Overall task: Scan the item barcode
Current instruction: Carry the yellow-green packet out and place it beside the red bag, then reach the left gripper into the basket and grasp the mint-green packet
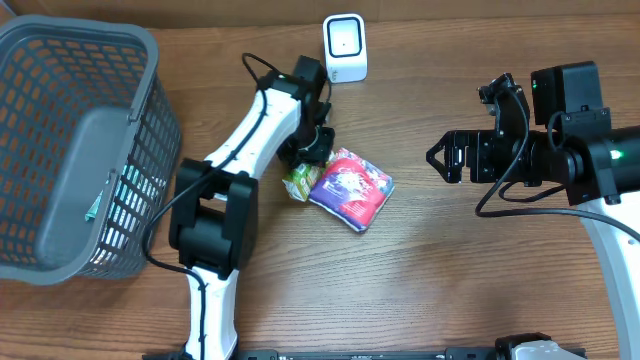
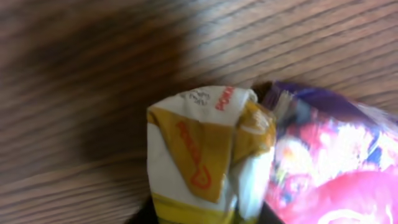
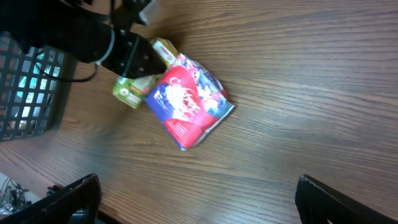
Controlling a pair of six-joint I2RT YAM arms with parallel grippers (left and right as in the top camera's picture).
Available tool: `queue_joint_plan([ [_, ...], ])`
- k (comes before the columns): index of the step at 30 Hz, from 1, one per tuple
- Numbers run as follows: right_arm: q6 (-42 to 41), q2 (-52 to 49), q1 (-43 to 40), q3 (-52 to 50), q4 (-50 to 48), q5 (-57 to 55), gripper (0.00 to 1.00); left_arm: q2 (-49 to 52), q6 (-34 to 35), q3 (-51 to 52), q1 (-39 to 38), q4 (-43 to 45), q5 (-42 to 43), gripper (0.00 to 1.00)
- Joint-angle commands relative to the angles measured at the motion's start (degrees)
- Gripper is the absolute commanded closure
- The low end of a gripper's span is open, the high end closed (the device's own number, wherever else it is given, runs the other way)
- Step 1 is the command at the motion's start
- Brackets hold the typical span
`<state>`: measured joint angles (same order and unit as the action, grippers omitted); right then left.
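Small crumpled yellow-green-white packet (image 1: 298, 182) lies mid-way across the wooden table (image 1: 450, 280), long axis roughly far-right to near-left, far end under the left gripper (image 1: 312, 150), jaws straddling it, grip unclear, purple-red glossy snack bag (image 1: 352, 190) touching its right side; right gripper (image 1: 445, 157) spread wide, empty, well right.

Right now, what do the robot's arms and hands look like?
The left arm has white, rounded links joined by black housings, and a thin black cable looping near its wrist. The right arm is black and boxy at the wrist, white lower down, with a green lamp and a hanging black cable. The left hand and the right hand are black.
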<state>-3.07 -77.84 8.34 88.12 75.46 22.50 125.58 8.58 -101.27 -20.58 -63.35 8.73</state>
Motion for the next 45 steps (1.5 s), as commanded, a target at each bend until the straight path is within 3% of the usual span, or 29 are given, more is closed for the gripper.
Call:
queue_joint_plan([
  [1, -0.31, 0.35, 0.28, 1.51, -0.35, 0.09, 0.00, 0.28, 1.31, -0.35, -1.64, 0.17, 2.10, 0.66],
  [3, -0.31, 0.35, 0.28, 1.51, -0.37, 0.07, 0.00, 0.28, 1.31, -1.20, -2.05, -0.28, 2.19, 0.48],
  [5, -0.28, 0.35, 0.28, 1.51, -0.37, 0.07, 0.00, 0.26, 1.29, -2.47, -2.23, -1.09, 3.04, 0.41],
  [10, -0.31, 0.35, 0.28, 1.51, -0.35, 0.07, 0.00, 0.20, -0.68, -12.79, -1.40, -7.91, 3.34, 0.41],
  [14, -0.31, 0.35, 0.28, 1.51, -0.17, 0.09, 0.00, 0.20, -2.23, -29.77, 2.32, -16.79, 3.17, 0.41],
  [19, -0.31, 0.35, 0.28, 1.49, -0.13, 0.09, 0.00, 0.20, -3.76, -54.53, 11.04, -28.74, 2.78, 0.40],
  [23, -0.31, 0.35, 0.28, 1.49, -0.15, 0.09, 0.00, -0.46, -4.35, -66.36, 20.59, -33.46, 3.63, 0.41],
  [29, -0.31, 0.35, 0.28, 1.49, -0.02, 0.09, 0.00, -8.59, -5.35, -62.18, 36.15, -33.46, 9.25, 0.44],
  [34, -0.31, 0.35, 0.28, 1.49, -0.09, 0.09, 0.00, -18.34, -7.34, -46.64, 52.13, -33.46, 8.72, 0.44],
  [39, -0.28, 0.35, 0.28, 1.49, -0.15, 0.09, 0.00, -20.79, -9.81, -34.84, 68.13, -32.28, 13.86, 0.49],
  [42, -0.26, 0.35, 0.28, 1.49, -0.35, 0.07, 0.00, -20.74, -10.34, -27.15, 70.93, -28.04, 13.53, 0.49],
  [45, -0.26, 0.35, 0.28, 1.49, -1.03, 0.09, 0.00, -20.74, -12.81, -18.18, 68.96, -22.99, 12.87, 0.46],
])
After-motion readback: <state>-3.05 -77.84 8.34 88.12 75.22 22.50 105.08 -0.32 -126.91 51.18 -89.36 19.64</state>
